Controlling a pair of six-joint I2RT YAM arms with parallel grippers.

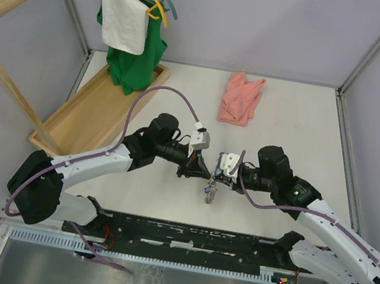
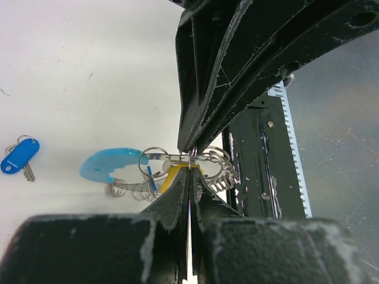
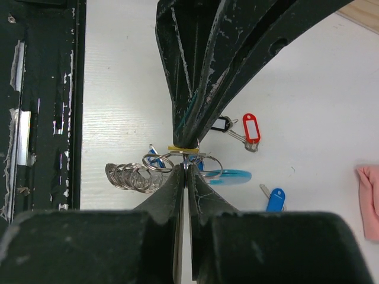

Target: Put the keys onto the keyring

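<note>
While a blue key (image 2: 19, 155) lies off to one side, left gripper (image 2: 192, 155) pinched shut on keyring (image 2: 112, 164), right gripper (image 3: 185, 157) clamped on it too

left end effector (image 1: 201, 174) and right end effector (image 1: 218, 178) meet, keyring (image 1: 209, 193) dangling between them.
</note>
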